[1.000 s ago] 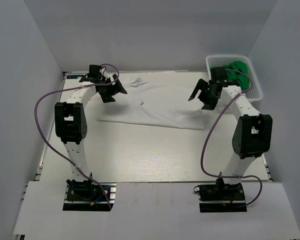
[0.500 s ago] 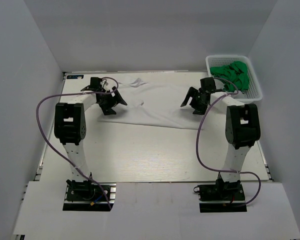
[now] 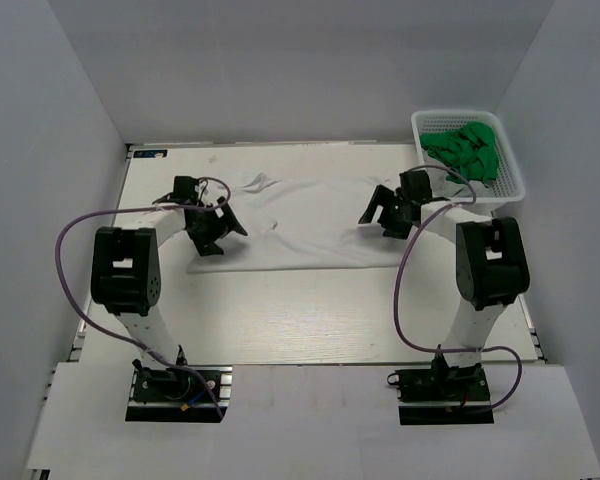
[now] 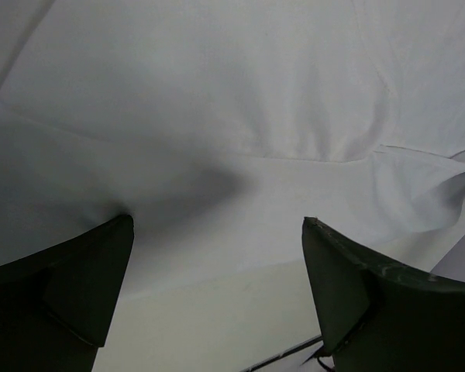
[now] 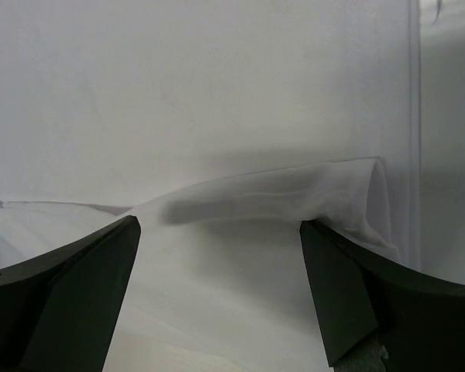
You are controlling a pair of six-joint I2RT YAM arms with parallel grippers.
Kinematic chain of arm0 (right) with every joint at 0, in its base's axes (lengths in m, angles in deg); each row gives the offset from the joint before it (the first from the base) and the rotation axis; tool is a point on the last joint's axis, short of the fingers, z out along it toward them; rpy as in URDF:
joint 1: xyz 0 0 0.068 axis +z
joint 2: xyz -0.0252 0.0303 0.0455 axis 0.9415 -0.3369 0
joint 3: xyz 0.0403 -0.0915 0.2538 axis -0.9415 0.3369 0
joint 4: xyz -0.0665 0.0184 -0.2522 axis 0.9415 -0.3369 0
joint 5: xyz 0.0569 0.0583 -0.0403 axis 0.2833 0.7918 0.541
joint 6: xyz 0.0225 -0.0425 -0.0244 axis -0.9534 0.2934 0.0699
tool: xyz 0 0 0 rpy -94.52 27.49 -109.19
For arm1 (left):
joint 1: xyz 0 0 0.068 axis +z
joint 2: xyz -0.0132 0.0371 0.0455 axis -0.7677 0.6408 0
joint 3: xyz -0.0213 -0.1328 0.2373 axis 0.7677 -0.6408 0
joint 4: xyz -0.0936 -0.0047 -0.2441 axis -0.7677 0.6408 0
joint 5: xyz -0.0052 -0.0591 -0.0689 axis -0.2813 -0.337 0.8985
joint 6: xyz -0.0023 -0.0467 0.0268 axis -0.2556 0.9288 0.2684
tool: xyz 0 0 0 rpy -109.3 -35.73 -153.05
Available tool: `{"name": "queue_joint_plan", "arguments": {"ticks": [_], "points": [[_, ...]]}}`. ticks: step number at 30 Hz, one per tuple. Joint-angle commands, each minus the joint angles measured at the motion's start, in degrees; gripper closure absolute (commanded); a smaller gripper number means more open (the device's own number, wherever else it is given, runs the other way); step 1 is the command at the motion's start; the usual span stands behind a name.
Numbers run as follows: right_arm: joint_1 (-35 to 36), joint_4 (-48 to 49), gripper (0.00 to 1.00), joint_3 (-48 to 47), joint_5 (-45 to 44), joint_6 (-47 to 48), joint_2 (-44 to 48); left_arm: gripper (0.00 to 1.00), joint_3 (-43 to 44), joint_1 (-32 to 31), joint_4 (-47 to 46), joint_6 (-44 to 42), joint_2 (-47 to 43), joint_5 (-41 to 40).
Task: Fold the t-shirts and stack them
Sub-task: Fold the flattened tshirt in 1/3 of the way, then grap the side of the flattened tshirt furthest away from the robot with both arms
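A white t-shirt (image 3: 300,215) lies spread across the far half of the table, with a collar ripple at its far left. My left gripper (image 3: 218,230) hovers open low over its left end. In the left wrist view my left gripper (image 4: 217,223) has white cloth (image 4: 217,116) and the shirt's near edge between its fingers. My right gripper (image 3: 378,212) stands open over the shirt's right end. The right wrist view shows my right gripper (image 5: 218,225) in front of a raised fold (image 5: 294,190). Green t-shirts (image 3: 468,148) lie bunched in the basket.
A white mesh basket (image 3: 456,113) sits at the far right corner of the table. The pale table top (image 3: 300,310) stretches from the shirt to the arm bases. Grey walls close in the back and both sides. Purple cables loop beside each arm.
Both grippers have come nearer and lower over the white shirt, the right one moving away from the basket. The shirt now lies flatter and a little nearer.
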Motion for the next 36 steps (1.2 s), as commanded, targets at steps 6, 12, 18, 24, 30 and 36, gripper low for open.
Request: {"name": "queue_joint_plan", "arguments": {"ticks": [6,12,18,24,30,36], "points": [[2.77,-6.68,0.10,16.14,1.16,2.92,11.52,0.00,-13.89,-0.42,9.62,0.97,-14.07,-7.50],[5.14,-14.07,0.10,18.98,4.24,5.39,22.33,0.00,-16.31,0.10,14.54,3.35,-28.12,-9.95],[4.88,-17.59,0.10,10.02,4.68,7.32,22.18,0.00,-2.60,0.10,14.11,1.77,-25.97,-15.23],[4.62,-17.15,0.10,0.70,7.75,7.76,16.72,0.00,15.23,0.71,13.32,-0.25,-6.06,-15.06],[4.18,-18.20,0.10,-6.67,3.81,7.23,13.73,0.00,33.26,0.72,16.83,-3.59,10.76,-15.58],[3.74,-21.63,0.10,-13.09,3.88,8.03,8.20,0.00,41.27,0.72,16.23,-4.82,19.91,-12.95]]}}
